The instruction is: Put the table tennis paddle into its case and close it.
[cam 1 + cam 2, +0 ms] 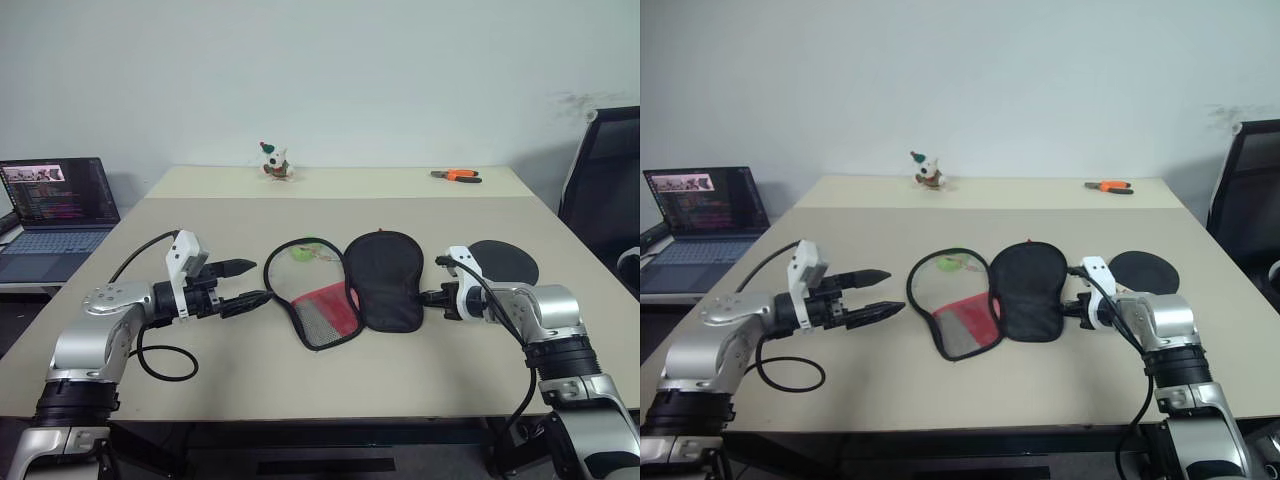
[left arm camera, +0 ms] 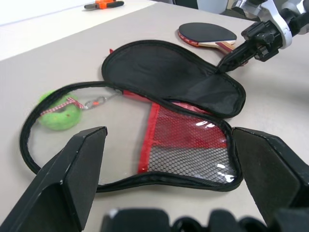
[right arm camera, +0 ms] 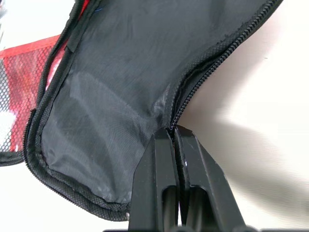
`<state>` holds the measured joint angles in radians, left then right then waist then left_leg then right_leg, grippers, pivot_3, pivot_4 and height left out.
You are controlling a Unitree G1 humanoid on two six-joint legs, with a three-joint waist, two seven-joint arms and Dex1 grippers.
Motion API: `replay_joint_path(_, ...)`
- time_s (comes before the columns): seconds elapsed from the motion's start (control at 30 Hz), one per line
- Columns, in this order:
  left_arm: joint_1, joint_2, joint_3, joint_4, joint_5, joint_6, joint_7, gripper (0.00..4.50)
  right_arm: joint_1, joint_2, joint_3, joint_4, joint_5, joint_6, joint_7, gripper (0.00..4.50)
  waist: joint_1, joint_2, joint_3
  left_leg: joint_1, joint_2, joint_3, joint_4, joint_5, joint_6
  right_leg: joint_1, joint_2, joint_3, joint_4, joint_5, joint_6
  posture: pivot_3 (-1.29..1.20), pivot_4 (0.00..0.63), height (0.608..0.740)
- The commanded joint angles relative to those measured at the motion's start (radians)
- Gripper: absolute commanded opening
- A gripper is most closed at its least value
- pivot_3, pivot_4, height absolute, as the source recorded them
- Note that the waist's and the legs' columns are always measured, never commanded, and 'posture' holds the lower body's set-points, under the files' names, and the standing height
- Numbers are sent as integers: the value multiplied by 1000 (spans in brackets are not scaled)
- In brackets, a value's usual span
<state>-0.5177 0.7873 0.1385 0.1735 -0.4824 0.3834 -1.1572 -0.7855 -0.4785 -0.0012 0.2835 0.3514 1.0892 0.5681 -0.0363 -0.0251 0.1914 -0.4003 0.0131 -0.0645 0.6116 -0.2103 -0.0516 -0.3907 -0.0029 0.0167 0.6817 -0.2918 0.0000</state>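
Two halves of the case (image 1: 350,285) lie unzipped and spread flat mid-table, mesh half on the left, black lining half on the right. Paddle (image 1: 505,262) sits black face up at the right, just behind the right arm, not in the case yet.

Risks, as I judge them:
- Right gripper (image 3: 175,137) is pinching the zipper edge of the black flap at its right rim. Pulling from here could drag the whole soft case across the table instead of lifting the flap, since nothing pins the other half.
- Thin fabric grip looks shallow, right at the fingertips; it could slip off the edge.
- Paddle is close to the right forearm, so a swing of that arm could knock it further away.
- Green ball charm (image 2: 59,115) lies inside the left half; it could get trapped under the paddle or foul the zipper.

Left gripper (image 1: 245,283) hovers left of the case, fingers spread fully wide, holding and touching nothing. Right fingers pressed together on the flap edge.
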Motion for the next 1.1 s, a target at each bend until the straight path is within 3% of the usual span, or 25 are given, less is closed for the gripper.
replay_joint_path(0.03,-23,1,9,0,3,-20,-9,4500,-31,-1,5,-17,-14,-36,3,28,0,0,0,0,0,0,0,0,0,0,0,0,0,0,0,0,150,740)
replay_joint_path(0.1,-23,0,10,0,6,-21,-10,4500,-29,12,-4,-19,-11,-34,-2,28,0,0,0,0,0,0,0,0,0,0,0,0,0,0,0,0,150,740)
replay_joint_path(0.2,-15,0,14,-8,7,-20,-8,4500,-16,30,-19,-42,-24,-53,-41,638,0,0,0,0,0,0,0,0,0,0,0,0,0,0,0,0,150,740)
replay_joint_path(0.4,6,2,25,-35,-1,-9,-2,4500,-4,-3,-97,-126,-23,-54,-113,2667,2,0,0,0,1,0,0,0,0,0,0,0,0,0,0,0,150,740)
replay_joint_path(0.57,9,-4,15,-47,-4,-2,-5,4500,21,-27,-193,-143,-88,-73,-274,4342,4,0,0,0,1,-1,0,0,0,0,0,0,0,0,0,0,150,740)
replay_joint_path(0.73,-23,-21,-12,-33,6,-7,-16,4500,95,9,-238,-164,-129,-39,-400,4430,3,0,0,0,0,0,0,0,0,0,0,1,0,0,0,0,150,740)
replay_joint_path(0.9,-66,-27,-40,-8,19,-20,-38,4500,139,113,-272,-223,-140,-5,-508,4430,-2,0,0,0,0,0,0,0,0,0,0,1,1,0,0,0,150,740)
replay_joint_path(1.1,-142,-29,-77,24,36,-28,-88,4500,129,193,-264,-148,-164,-66,-577,4430,-2,0,0,0,0,1,0,0,0,0,1,1,1,0,0,0,150,740)
